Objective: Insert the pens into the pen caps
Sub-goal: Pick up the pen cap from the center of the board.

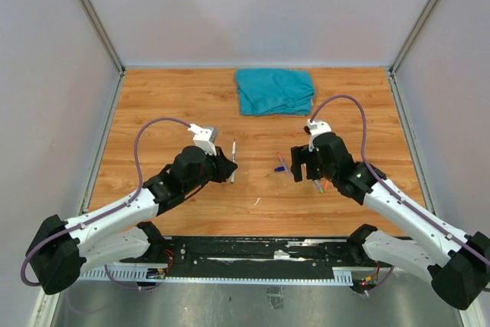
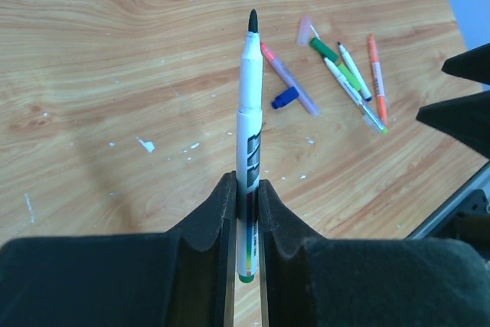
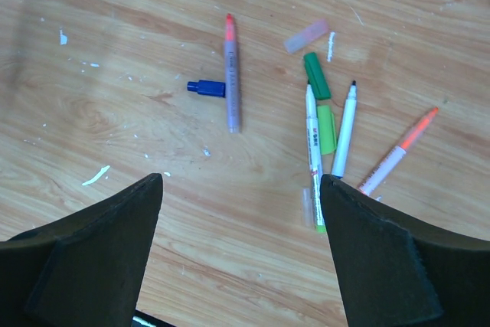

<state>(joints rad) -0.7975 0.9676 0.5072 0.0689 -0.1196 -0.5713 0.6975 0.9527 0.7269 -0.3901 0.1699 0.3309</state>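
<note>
Top view: left pincer [image 1: 228,165] clamped on a white pen [image 1: 233,152], right pincer [image 1: 301,168] near the loose pens [image 1: 282,165]; left wrist: white pen's dark tip projects beyond the closed fingers; right wrist: fingers spread wide, holding nothing, above loose pens, blue cap [image 3: 206,88] and green cap [image 3: 316,76] on the surface [image 3: 115,51].

A robotics lab test cell: plain pale panel walls [image 1: 253,5] on aluminium frame posts [image 1: 90,13] enclose a scuffed wooden tabletop [image 1: 161,97].
</note>
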